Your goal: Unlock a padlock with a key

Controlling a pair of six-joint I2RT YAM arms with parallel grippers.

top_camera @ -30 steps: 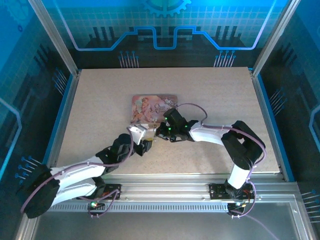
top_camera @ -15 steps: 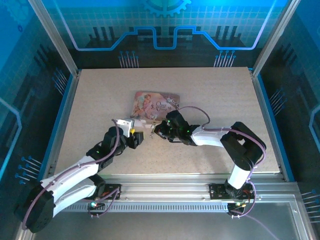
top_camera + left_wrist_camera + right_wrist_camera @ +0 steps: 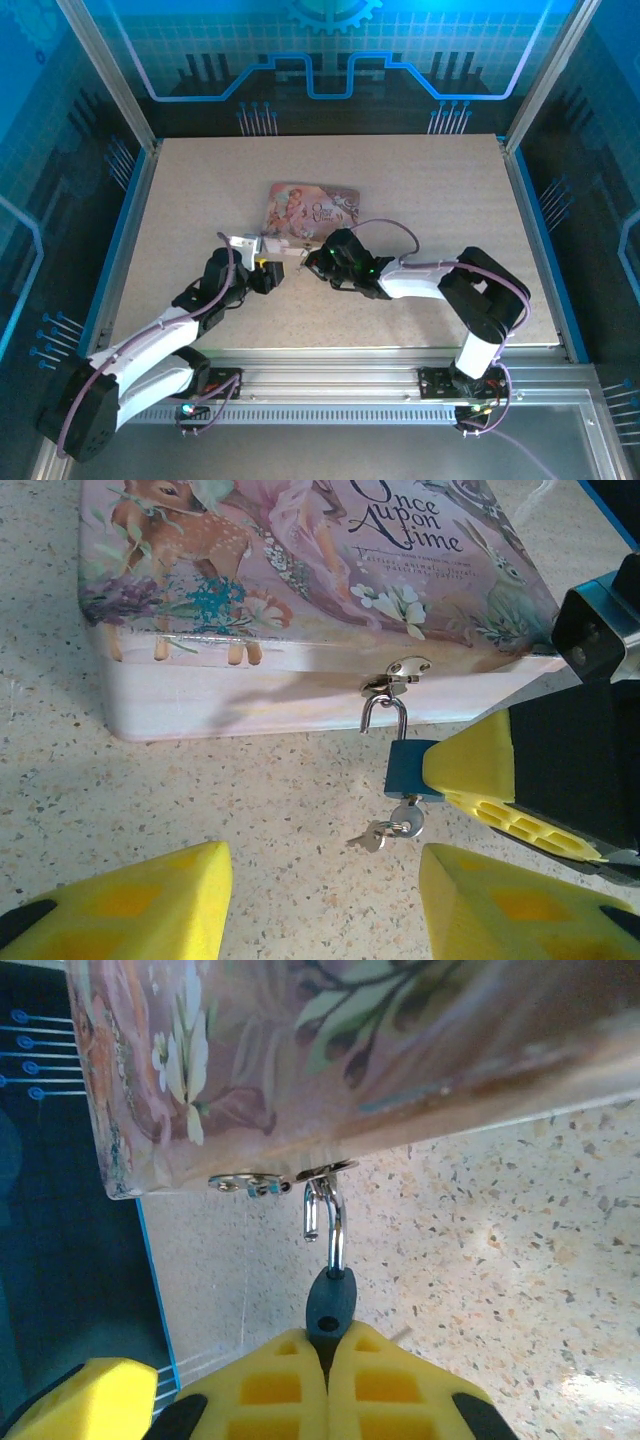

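Left wrist view: padlock (image 3: 403, 768) hanging by shackle (image 3: 385, 715) from hasp (image 3: 400, 670) on front wall of pink tin (image 3: 300, 580), body low over tabletop (image 3: 200, 800). Pinched side-on by right gripper (image 3: 328, 1350), yellow pads (image 3: 270, 1385) clamped on the blue body. Key (image 3: 385, 830) just under the body on a small ring; seated in keyway or merely touching, cannot tell. Left gripper (image 3: 320, 900) spread wide and empty, fingers (image 3: 130, 900) flanking the key, short of it. Step judged: key turned, shackle already open. Right pinch firm. Turn gently; thin key, likely to slip.
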